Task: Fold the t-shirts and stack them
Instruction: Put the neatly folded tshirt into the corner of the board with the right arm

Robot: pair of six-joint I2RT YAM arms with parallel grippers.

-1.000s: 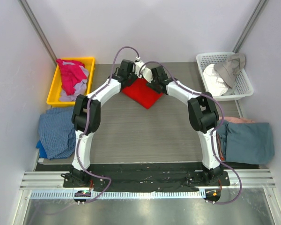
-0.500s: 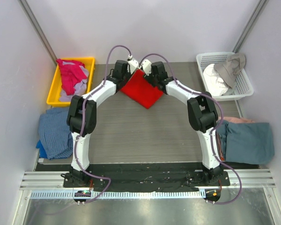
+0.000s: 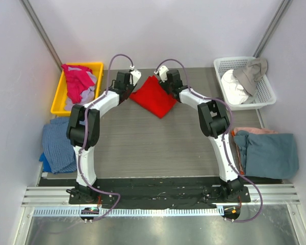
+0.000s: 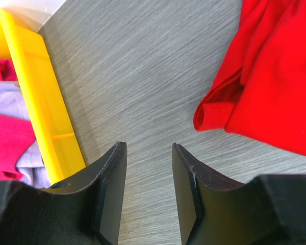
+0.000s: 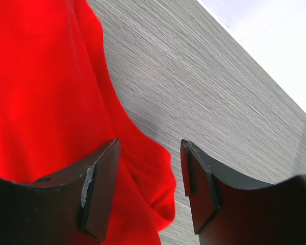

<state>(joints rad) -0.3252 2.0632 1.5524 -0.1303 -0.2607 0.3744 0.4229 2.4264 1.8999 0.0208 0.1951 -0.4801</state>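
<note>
Because its 2 fingers stood spread with only bare grain between them, the left claw (image 4: 149, 173) held nothing; it hung above the counter (image 3: 143, 143), just beside the left corner of the red t-shirt (image 3: 154, 98). The right claw (image 5: 149, 178) was spread as well and pinched nothing, but it hung over the cloth itself, with the shirt's far right edge running beneath its left finger and open counter beyond.

The red t-shirt therefore lay to the right of the left claw and under and to the left of the right one, making the right arm the nearer. Folded into a compact, nearly square packet, the shirt sat cornerwise to the counter's edges. 1 corner pointed toward the far wall between the 2 claws, and no long axis stood out.

Farther out on the left, a yellow bin (image 3: 58, 99) held a magenta t-shirt (image 4: 7, 145) and a lavender t-shirt (image 4: 7, 99), both unfolded. A teal t-shirt (image 3: 273, 153) lay flat at the counter's right edge.

The fold looked finished, so the next move probably called for lifting the packet from opposite sides.
</note>
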